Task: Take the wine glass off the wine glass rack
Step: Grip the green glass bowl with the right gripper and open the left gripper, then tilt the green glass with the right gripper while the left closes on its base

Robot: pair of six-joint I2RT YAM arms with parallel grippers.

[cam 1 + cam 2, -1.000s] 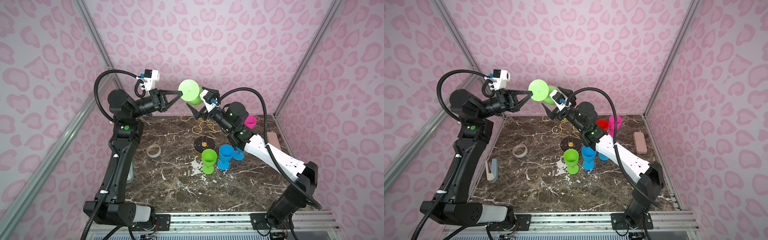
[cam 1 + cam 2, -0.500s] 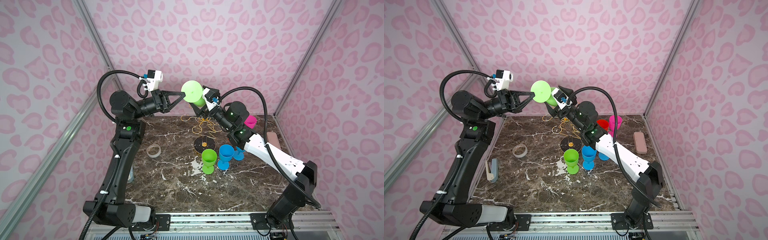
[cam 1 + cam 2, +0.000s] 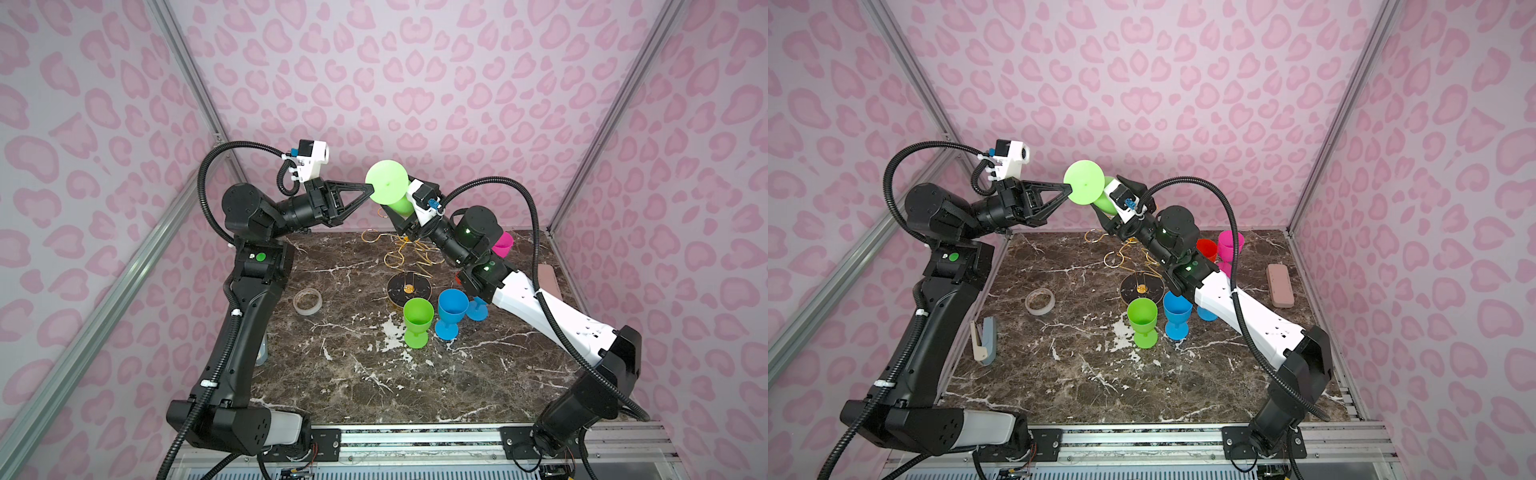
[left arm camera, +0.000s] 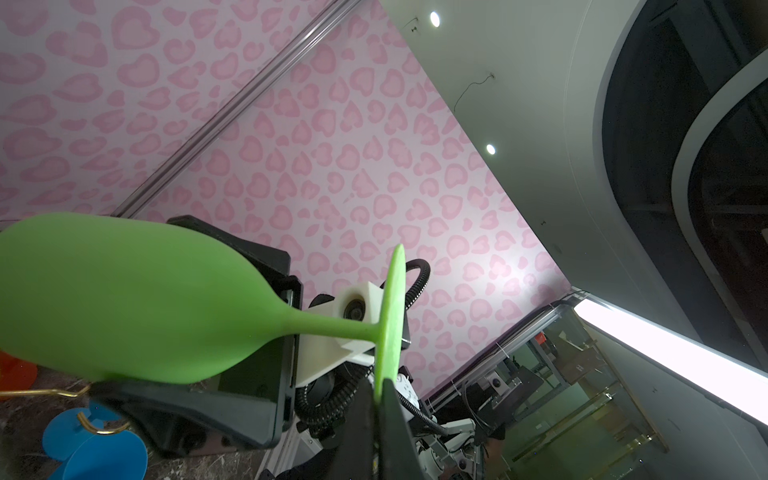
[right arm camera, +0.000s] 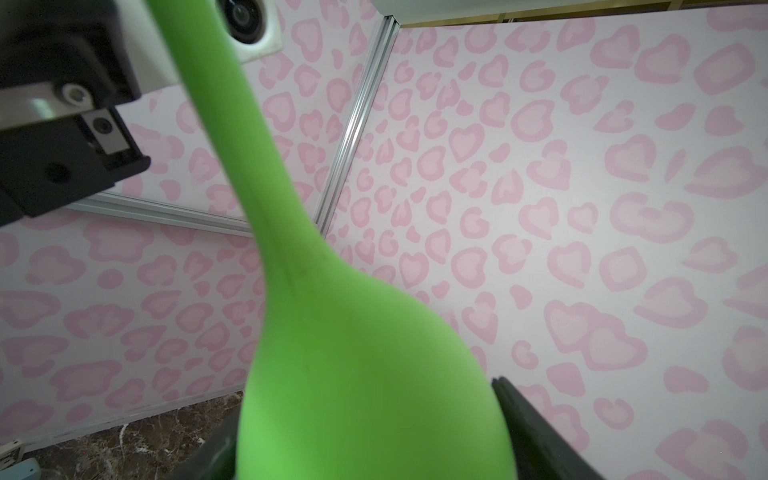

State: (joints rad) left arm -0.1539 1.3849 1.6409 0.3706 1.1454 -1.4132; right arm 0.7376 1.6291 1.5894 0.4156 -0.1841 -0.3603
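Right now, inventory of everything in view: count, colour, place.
raised wine glass: 1, light green, in the air above the rack, between both hands
wine glass rack: 1, gold wire on black base, rear middle of table
green wine glass: 1, standing in front of rack base
blue wine glasses: 2, standing right of the green one
pink wine glass: 1, rear right
red glass: 1, beside the pink one
tape roll: 1, greyish, left of rack
stapler-like tool: 1, grey-blue and beige, left edge
block: 1, dusty pink, right edge
table: 1, dark marble
left hand: black, shut on the raised glass's foot
right hand: black, around its bowl, grip unclear
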